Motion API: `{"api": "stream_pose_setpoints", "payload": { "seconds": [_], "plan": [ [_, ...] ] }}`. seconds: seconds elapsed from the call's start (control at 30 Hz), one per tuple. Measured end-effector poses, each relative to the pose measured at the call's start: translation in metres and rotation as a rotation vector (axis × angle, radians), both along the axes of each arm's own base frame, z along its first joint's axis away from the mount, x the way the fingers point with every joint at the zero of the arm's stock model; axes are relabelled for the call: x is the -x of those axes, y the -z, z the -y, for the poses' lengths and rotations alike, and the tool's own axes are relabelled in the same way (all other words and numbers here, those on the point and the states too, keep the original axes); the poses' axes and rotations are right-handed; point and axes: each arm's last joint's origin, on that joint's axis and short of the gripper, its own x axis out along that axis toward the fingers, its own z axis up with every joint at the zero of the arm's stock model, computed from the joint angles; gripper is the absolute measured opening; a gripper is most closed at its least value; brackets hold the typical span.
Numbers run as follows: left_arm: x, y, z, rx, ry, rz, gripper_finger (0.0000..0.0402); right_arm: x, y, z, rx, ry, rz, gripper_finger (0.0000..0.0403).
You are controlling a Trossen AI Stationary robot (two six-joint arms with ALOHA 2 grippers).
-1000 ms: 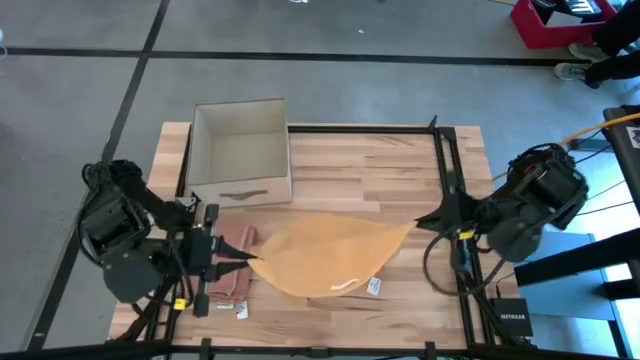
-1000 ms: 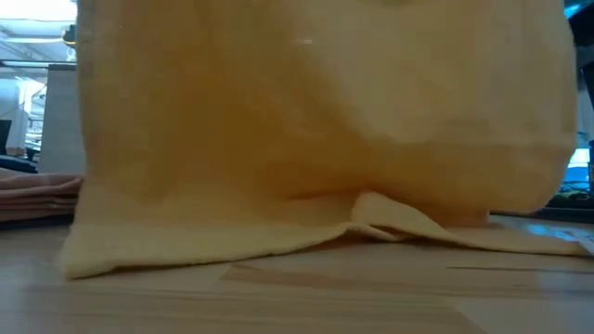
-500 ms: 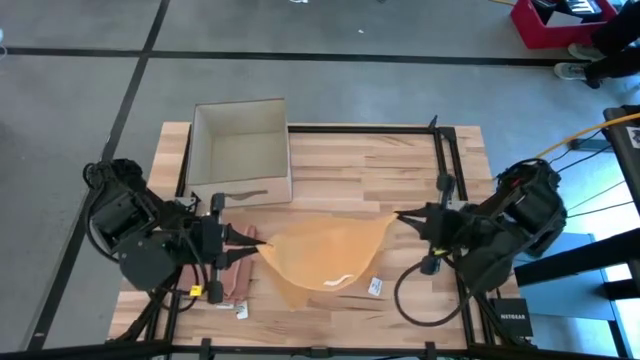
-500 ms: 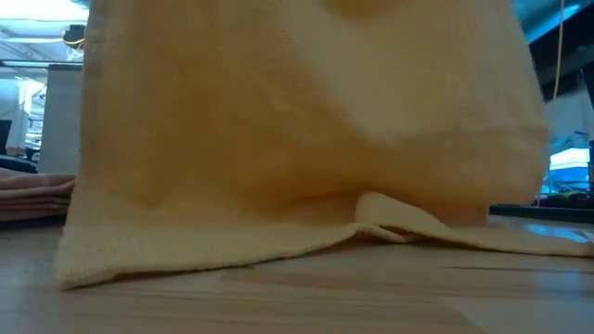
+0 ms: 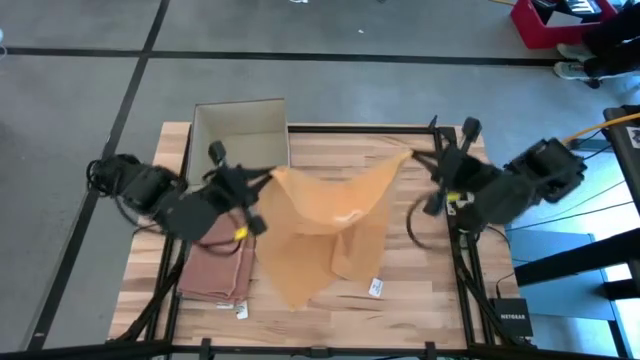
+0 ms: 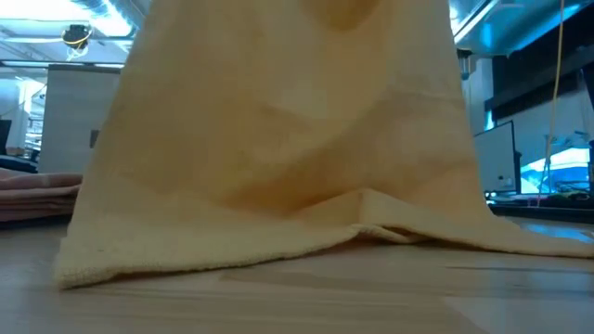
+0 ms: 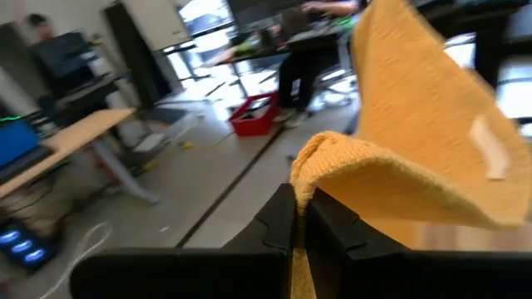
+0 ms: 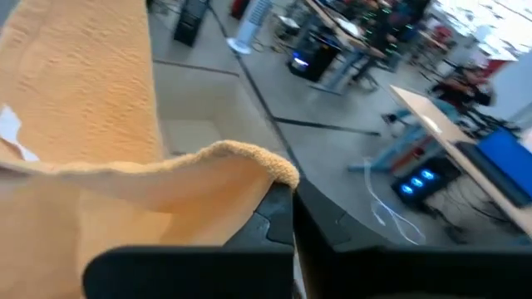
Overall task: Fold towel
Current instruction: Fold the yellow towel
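The left gripper [image 5: 262,178] was pinched closed on one upper corner of the yellow towel [image 5: 325,225], with the cloth bunched right between its fingertips and spilling away from them; in the left wrist view the two dark fingers [image 7: 278,220] met around a rolled edge of the towel [image 7: 416,158]. The right gripper [image 5: 418,154] was likewise clamped tight on the opposite upper corner, the hem curling over its fingers [image 8: 278,218] in the right wrist view, where the towel [image 8: 91,108] spread off to one side of them. Between the two sets of fingers the towel hung as a sagging sheet, lifted off the wooden table [image 5: 400,290], its lower part draping down from the fingers and its bottom edge resting on the tabletop, as the low view showed [image 6: 278,186]. Below the left fingers lay a folded pink cloth [image 5: 215,265], and just beside them stood an open cardboard box [image 5: 238,125].
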Motion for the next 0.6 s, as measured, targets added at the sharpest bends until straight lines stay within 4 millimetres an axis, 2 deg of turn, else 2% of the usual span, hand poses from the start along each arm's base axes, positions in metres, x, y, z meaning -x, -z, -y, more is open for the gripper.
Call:
{"api": "stream_pose_setpoints", "payload": {
  "seconds": [0.3,0.43,0.5,0.6],
  "plan": [
    [-0.016,-0.001,-0.054,-0.055,-0.214,-0.04,0.0011,-0.001,-0.006,0.045,0.05,0.193,-0.02,0.0001],
    [-0.018,-0.002,-0.067,-0.046,-0.287,-0.017,0.0011,-0.002,-0.006,0.055,0.0,0.222,-0.014,0.0001],
    [-0.019,-0.001,-0.066,-0.003,-0.235,-0.013,0.0011,-0.004,-0.004,0.053,-0.074,0.15,-0.035,0.0001],
    [-0.021,0.001,-0.057,0.102,-0.057,-0.028,0.0011,-0.006,-0.001,0.046,-0.272,0.009,-0.06,0.0001]
  ]
}}
